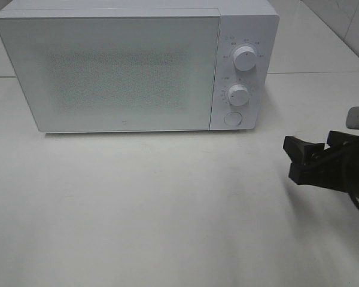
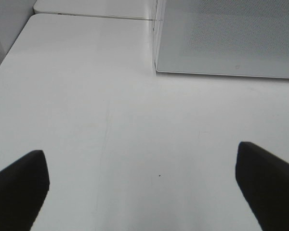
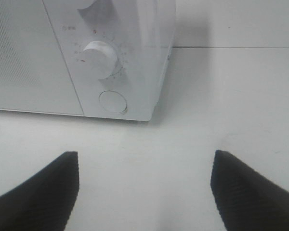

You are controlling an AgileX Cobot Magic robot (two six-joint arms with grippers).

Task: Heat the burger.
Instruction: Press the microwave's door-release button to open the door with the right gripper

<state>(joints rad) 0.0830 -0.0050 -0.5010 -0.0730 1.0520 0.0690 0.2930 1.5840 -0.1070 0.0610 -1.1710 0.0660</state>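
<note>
Right pincer (image 1: 297, 159) sits released, white microwave (image 1: 119, 66), door shut, ahead of it; left pincer (image 2: 142, 187) is spread wide over the counter (image 2: 86, 120).

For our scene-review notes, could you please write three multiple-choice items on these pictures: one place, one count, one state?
1. Where is the right arm's black tool in the high view? A) right of the boxy white microwave oven B) on top of it C) inside it
2. How many round white knobs are on its panel? A) one B) two C) four
3. The microwave's door is: A) wide open B) missing C) closed
Key: A, it sits at the right edge; B, two above a round button; C, flush with the front.
</note>
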